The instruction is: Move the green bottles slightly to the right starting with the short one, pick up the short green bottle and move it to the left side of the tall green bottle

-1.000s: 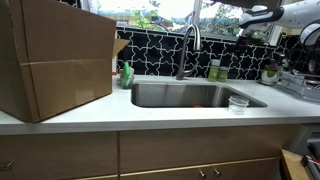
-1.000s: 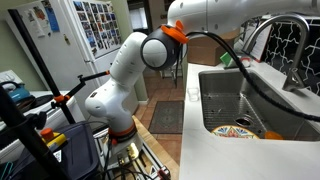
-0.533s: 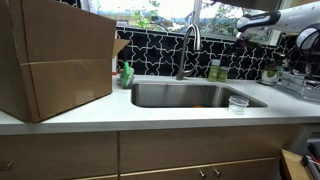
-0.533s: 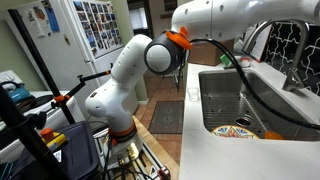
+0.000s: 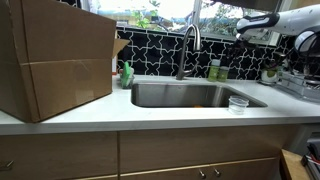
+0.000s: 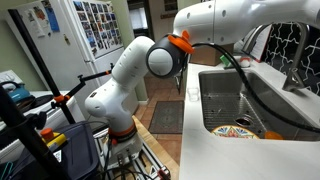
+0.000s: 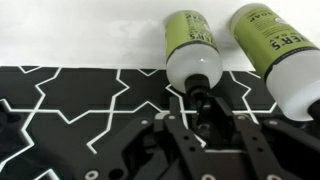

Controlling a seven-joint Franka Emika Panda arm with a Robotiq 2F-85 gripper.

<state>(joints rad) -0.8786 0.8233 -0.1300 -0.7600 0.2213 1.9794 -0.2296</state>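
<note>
The green bottles (image 5: 217, 71) stand on the narrow strip of worktop (image 5: 150, 112) behind the sink (image 5: 195, 95), backed right against the black tiled backsplash (image 7: 70, 100), so you have no room behind them. The faucet (image 5: 187, 50) rises just beside the pair on one flank. On the other flank the strip runs open towards the dish rack (image 5: 300, 82). A clear plastic cup (image 5: 238, 103) sits nearer the front edge by the sink's corner, well apart from the pair. The cardboard box (image 5: 55, 60) and the bright green pointed-top bottle (image 5: 127, 74) are far off, beyond the sink.

In the wrist view the short green bottle (image 7: 192, 45) lies straight ahead of your fingers (image 7: 172, 135), its dark cap turned towards them and between them. The tall green bottle (image 7: 278, 52) stands just beside it, off to one side of the fingers' line; you cannot tell whether the two touch. The fingers pinch nothing and are partly open.

In an exterior view the wrist (image 5: 258, 22) hangs high, above the bottles and off to the side away from the faucet. The arm (image 6: 150, 60) rises from beside the worktop's end, bends at the orange-ringed joint (image 6: 179, 43) and reaches out over the sink.
</note>
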